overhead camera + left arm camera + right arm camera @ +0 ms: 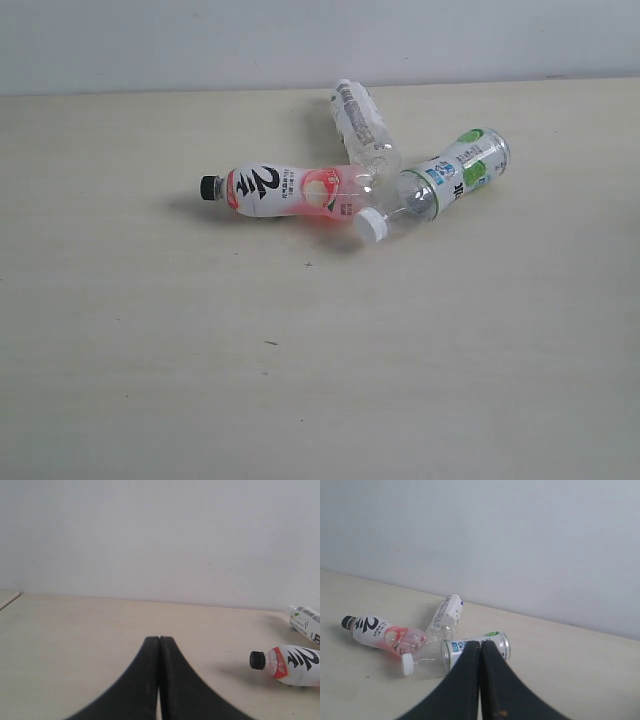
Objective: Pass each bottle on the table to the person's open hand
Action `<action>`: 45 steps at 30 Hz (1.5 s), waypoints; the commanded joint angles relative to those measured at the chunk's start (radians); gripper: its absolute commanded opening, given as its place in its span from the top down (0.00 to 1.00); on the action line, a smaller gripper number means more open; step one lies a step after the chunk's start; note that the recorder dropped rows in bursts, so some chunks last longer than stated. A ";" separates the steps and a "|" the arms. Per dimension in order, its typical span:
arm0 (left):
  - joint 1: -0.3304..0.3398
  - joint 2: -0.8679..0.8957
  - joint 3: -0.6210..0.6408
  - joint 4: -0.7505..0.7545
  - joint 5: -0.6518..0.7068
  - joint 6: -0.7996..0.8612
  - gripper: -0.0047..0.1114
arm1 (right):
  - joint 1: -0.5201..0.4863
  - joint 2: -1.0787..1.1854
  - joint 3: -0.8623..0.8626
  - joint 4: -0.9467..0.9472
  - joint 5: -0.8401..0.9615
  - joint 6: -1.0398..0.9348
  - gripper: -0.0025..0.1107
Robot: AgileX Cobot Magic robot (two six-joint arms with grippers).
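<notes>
Both arms' jaws are shut and empty, and in the exterior view the white-capped bottle (440, 185) lies cap toward 8 o'clock, base toward 2, nearest the right arm.

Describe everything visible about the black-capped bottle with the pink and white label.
The black-capped bottle is small, clear plastic, its label white with bold black print, pink toward the base. Capped, it lies on its side on the beige table, cap leftward in the exterior view. Its base end seems to touch the white-print bottle and the green-labelled bottle.
</notes>
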 commanded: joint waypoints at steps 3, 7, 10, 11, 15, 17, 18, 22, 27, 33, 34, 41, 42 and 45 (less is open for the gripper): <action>-0.006 -0.006 0.000 0.007 0.000 -0.005 0.95 | -0.002 -0.003 0.006 -0.005 -0.017 -0.006 0.98; -0.006 -0.006 0.000 0.007 0.000 -0.005 0.95 | -0.002 -0.003 0.006 -0.006 -0.010 -0.006 0.98; -0.006 -0.006 0.000 0.007 0.000 -0.005 0.95 | -0.002 -0.003 0.006 -0.008 -0.012 -0.006 0.98; -0.006 -0.006 0.000 0.007 0.000 -0.005 0.95 | -0.002 -0.003 0.006 -0.008 -0.015 -0.006 0.98; -0.006 -0.006 0.000 0.007 0.000 -0.005 0.95 | -0.002 -0.003 0.006 -0.008 -0.018 -0.006 0.98; -0.006 -0.006 0.000 0.007 0.000 -0.005 0.95 | -0.002 -0.003 0.006 -0.006 -0.018 -0.006 0.98; -0.006 -0.006 0.000 0.007 0.000 -0.005 0.95 | -0.002 -0.003 0.006 -0.006 -0.018 -0.006 0.98; -0.006 -0.006 0.000 0.007 0.000 -0.005 0.95 | -0.002 -0.003 0.006 -0.012 0.006 -0.006 0.98; -0.006 -0.006 0.000 0.007 0.001 -0.005 0.95 | -0.002 -0.003 0.006 -0.012 0.006 -0.006 0.98; -0.006 -0.006 0.000 0.007 0.001 -0.005 0.95 | -0.002 -0.003 0.006 -0.005 -0.036 -0.006 0.98; -0.006 -0.006 0.000 0.007 0.001 -0.005 0.95 | -0.002 -0.003 0.006 -0.010 -0.065 -0.006 0.98; -0.006 -0.006 0.000 0.007 0.001 -0.005 0.95 | -0.002 0.324 -0.033 0.021 -0.131 -0.020 0.98; -0.006 -0.006 0.000 0.007 0.001 -0.005 0.95 | -0.002 0.360 -0.051 0.044 -0.117 -0.036 0.98; -0.006 -0.006 0.000 0.007 0.001 -0.005 0.95 | -0.002 0.470 -0.089 0.115 -0.073 -0.111 0.98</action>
